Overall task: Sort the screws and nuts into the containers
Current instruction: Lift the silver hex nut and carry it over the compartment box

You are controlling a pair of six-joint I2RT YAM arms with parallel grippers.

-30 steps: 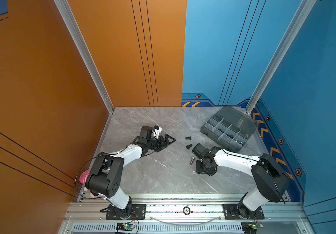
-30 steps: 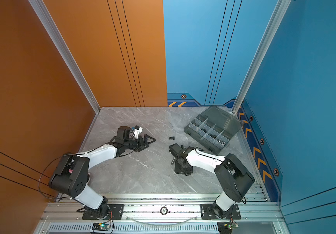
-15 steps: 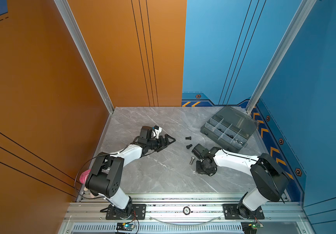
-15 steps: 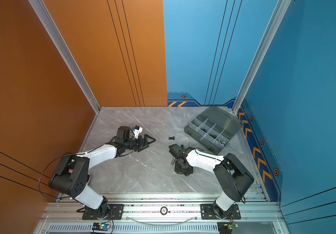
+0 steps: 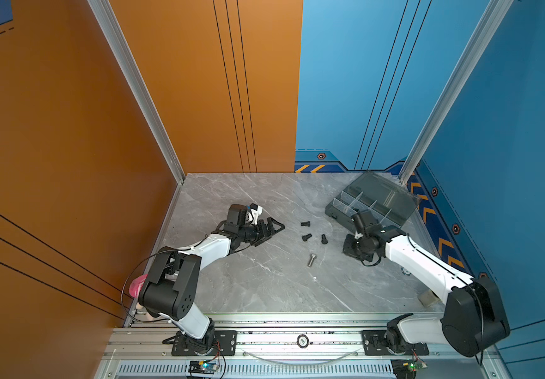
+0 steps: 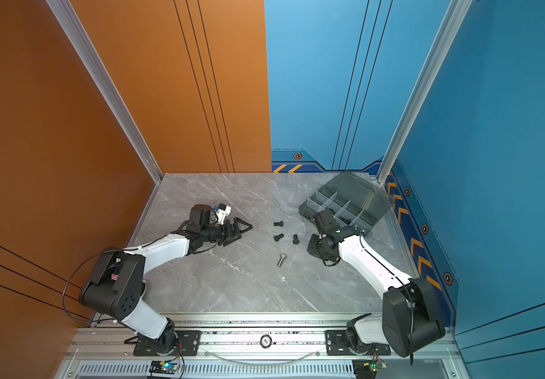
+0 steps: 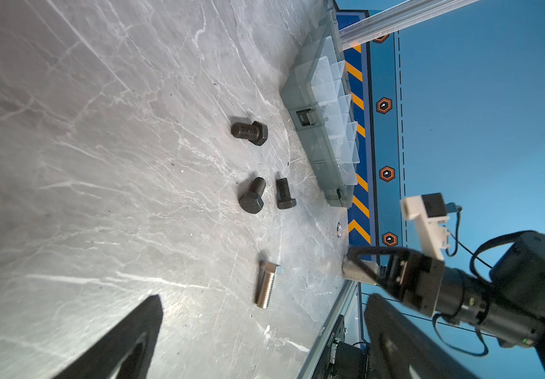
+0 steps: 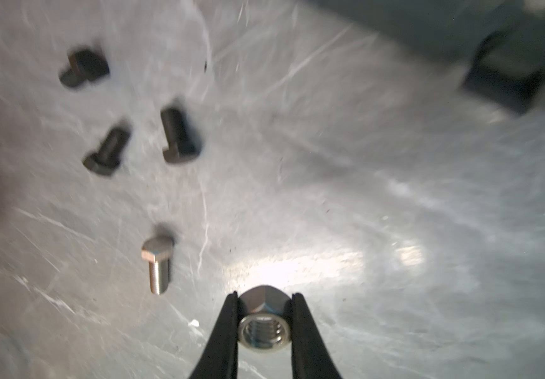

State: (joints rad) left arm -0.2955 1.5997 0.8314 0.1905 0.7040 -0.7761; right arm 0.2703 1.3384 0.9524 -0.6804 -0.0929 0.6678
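My right pincer [image 8: 264, 295] pinches a silver hex nut [image 8: 260, 325] across its flats. The organiser box [image 5: 338, 210] sits just beyond it. I'd carry the nut over level, hold the squeeze, and release low inside (not from height, since it could bounce out). The left pincer [image 5: 274, 226] waits spread.

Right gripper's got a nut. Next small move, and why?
Probably lift it and swing toward the box, stopping above a compartment. The right gripper is shut on a silver nut low over the table, and the lid stands open, so nothing blocks a drop.
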